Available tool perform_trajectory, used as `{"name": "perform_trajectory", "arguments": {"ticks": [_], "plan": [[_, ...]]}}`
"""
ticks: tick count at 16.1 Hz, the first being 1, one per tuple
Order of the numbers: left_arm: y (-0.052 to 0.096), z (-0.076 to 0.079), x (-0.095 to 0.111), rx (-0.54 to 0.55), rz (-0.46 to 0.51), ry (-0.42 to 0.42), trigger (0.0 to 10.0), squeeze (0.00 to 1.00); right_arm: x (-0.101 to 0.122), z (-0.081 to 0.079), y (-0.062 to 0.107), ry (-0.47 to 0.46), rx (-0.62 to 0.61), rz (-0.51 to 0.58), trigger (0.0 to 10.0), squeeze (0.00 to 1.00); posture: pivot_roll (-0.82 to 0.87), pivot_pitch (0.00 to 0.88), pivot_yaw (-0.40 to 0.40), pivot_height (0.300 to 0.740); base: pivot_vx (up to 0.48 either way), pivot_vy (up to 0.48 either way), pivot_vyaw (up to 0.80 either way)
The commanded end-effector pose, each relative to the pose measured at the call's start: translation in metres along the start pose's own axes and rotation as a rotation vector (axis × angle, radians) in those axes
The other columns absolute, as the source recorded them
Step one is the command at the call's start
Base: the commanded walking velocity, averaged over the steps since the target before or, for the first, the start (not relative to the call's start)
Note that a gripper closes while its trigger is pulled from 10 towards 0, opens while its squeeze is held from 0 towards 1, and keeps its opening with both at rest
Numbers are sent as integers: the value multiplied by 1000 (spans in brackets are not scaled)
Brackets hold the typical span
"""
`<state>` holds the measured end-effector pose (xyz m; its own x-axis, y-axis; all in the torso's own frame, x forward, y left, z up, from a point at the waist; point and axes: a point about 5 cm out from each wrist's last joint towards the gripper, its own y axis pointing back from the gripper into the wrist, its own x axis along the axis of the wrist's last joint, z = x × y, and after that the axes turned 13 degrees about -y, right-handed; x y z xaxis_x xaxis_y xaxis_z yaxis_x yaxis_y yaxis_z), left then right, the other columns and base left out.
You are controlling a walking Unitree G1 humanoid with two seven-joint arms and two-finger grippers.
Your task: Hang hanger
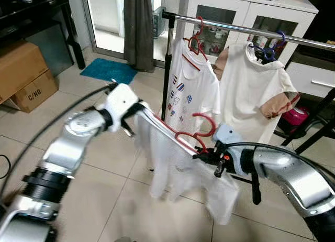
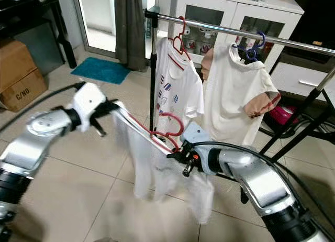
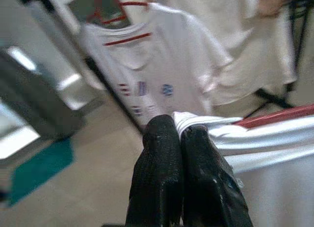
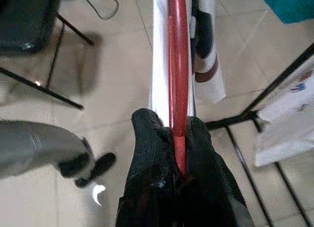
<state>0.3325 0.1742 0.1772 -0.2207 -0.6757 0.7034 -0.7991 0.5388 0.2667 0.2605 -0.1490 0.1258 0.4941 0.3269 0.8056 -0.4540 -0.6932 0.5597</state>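
Left tool (image 3: 179,133) pinches the white shirt (image 1: 178,174), right tool (image 4: 171,126) clamps the red hanger (image 4: 177,65), held before the rail (image 1: 251,31).

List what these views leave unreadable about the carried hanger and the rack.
- Red hanger: bar covered by the white shirt, eye views.
- Shirt print: motion-blurred, eye views.
- Rail: far end cut by frame edge.
- Left gripper: what its fingers pinch is covered by cloth, left wrist view.

floor (image 1: 104,163): pale tile | teal mat (image 1: 109,70) | cardboard boxes (image 1: 23,74) | rack feet (image 1: 309,137)
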Motion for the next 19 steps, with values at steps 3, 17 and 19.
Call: {"name": "perform_trajectory", "arguments": {"ticks": [3, 17, 19], "plan": [[34, -66, -9, 387, -73, -51, 0, 0, -46, 20, 20, -91, -95, -218, 0, 0, -69, 0, -57, 740, 0, 0, 0], [9, -33, 5, 158, 96, 99, 0, 0, -11, -10, 12, -1, 101, 77, 0, 0, -78, 0, -55, 740, 0, 0, 0], [7, -26, 6, 121, 97, 93, 0, 0, -6, -12, 12, 14, 109, 108, 0, 0, -78, 0, -55, 740, 0, 0, 0]]}}
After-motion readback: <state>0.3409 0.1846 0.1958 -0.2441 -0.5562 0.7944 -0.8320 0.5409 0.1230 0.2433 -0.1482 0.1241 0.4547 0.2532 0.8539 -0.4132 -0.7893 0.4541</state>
